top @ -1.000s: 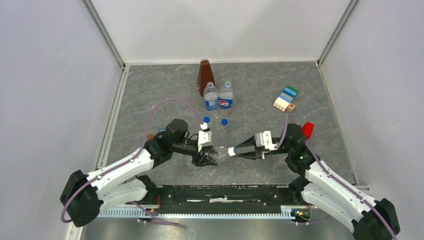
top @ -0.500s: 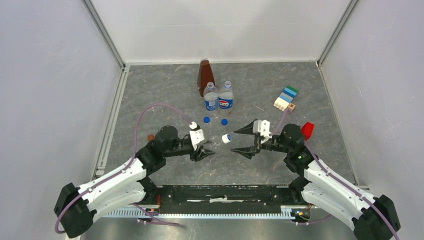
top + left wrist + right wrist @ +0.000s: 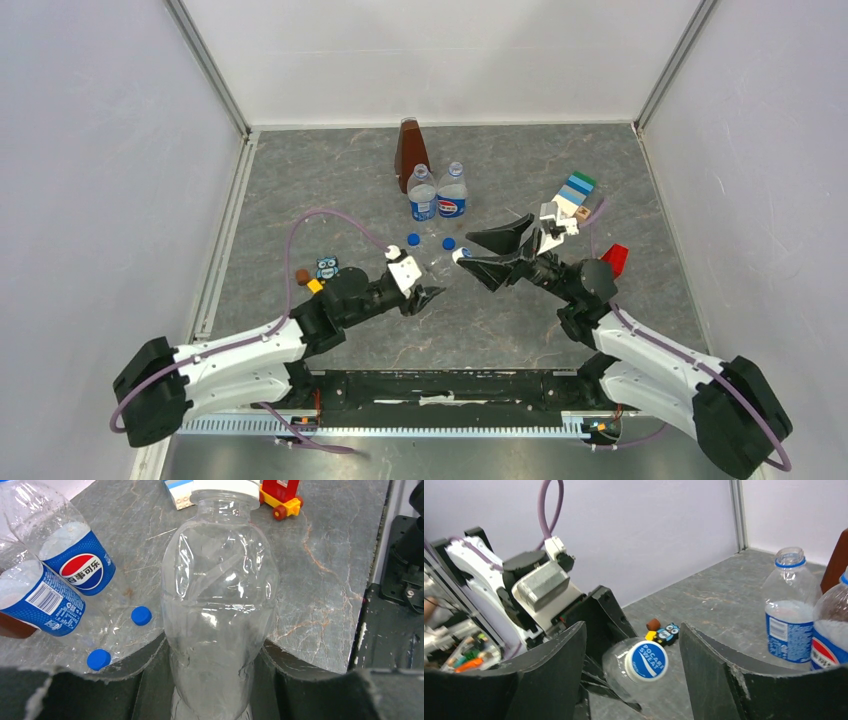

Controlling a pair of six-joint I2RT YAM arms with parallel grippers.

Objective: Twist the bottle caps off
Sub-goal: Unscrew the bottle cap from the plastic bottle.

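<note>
A small clear unlabelled bottle (image 3: 220, 595) lies held at its base in my left gripper (image 3: 215, 647), which is shut on it. Its white bottle cap (image 3: 646, 661) with a blue mark is on the neck and points at my right gripper (image 3: 632, 635). That gripper is open, one finger on each side of the cap, touching neither side. From above, the cap (image 3: 462, 255) sits between the right fingertips (image 3: 470, 239). Two blue-labelled bottles (image 3: 437, 195) stand uncapped at the back. Two blue caps (image 3: 413, 239) (image 3: 448, 242) lie on the table in front of them.
A brown pyramid-shaped object (image 3: 408, 150) stands behind the labelled bottles. Stacked toy blocks (image 3: 570, 197) and a red piece (image 3: 614, 259) lie at the right. An owl figure (image 3: 327, 268) and small orange and brown blocks (image 3: 305, 279) lie left of the left arm.
My right gripper let go of the white cap and opened wide. Both grippers moved away from the arm bases, the left one carrying the bottle along.
</note>
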